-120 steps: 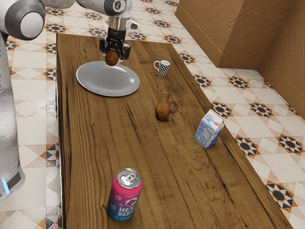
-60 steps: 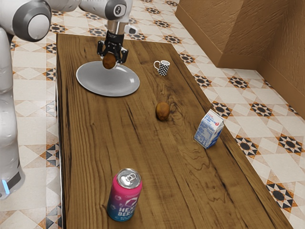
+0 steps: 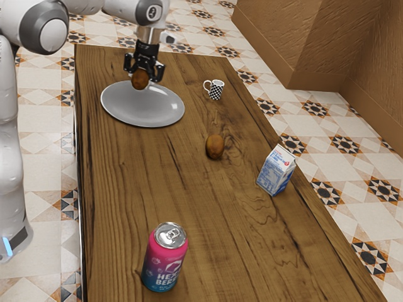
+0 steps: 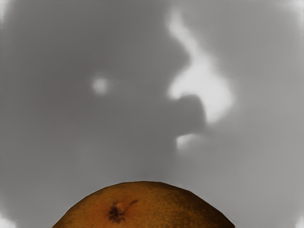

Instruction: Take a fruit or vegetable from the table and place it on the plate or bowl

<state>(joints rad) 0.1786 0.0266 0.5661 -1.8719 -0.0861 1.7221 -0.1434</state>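
Observation:
My black gripper [image 3: 141,74] hangs over the far part of the grey plate [image 3: 151,108] and is shut on a brown kiwi [image 3: 140,79], held a little above the plate's surface. In the wrist view the held kiwi [image 4: 142,206] bulges just under my hand, with the grey plate [image 4: 71,118] spread beneath it. A second brown kiwi [image 3: 215,146] lies on the wooden table [image 3: 189,207], well toward the exterior view's right of the plate.
A small checkered mug [image 3: 215,89] stands to the exterior view's right of the plate. A blue-and-white milk carton [image 3: 276,170] stands near the table's right edge. A pink soda can [image 3: 164,257] stands near the front edge.
My gripper has carried the kiwi a little toward the exterior view's left and farther back over the plate, staying shut on it. The other objects have not moved.

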